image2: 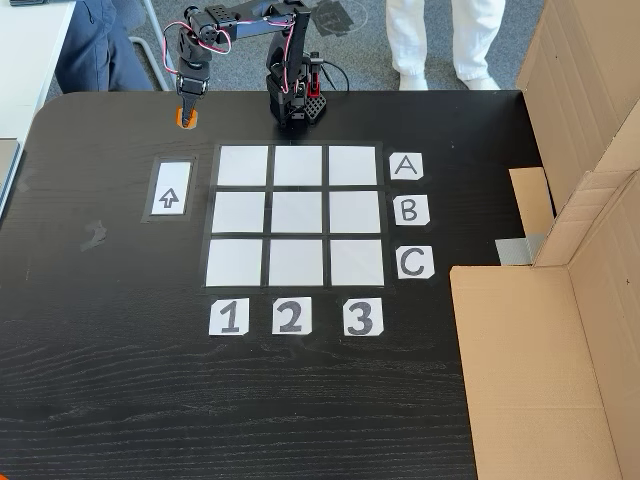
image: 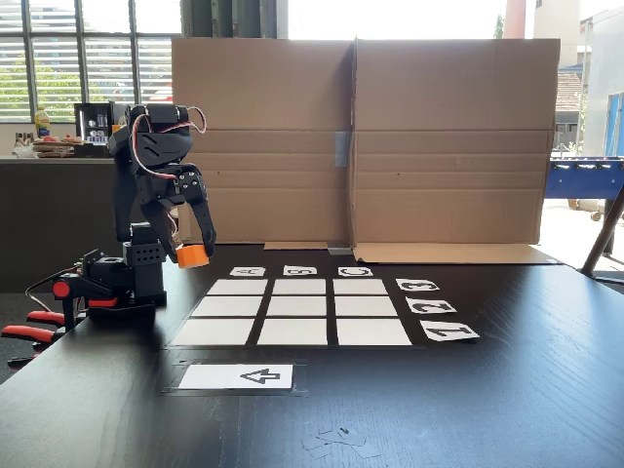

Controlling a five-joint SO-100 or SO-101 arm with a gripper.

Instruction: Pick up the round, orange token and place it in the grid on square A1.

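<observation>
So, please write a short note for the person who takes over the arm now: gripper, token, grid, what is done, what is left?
Gripper: shut on the token, held above the table beside the arm's base.
Token: in the overhead-like fixed view it sits at the gripper tip, outside the grid, up-left of it.
Square A1: still bare, as are all cells.
Done: the pick.
Left: carry the token over A1, lower, release.

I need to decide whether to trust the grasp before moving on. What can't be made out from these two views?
- The token's top face: covered by the pincer from above.
- The pincer's grip on the token: fingers dark against the dark arm.
- The standing people: cut off by the top edge.
</observation>
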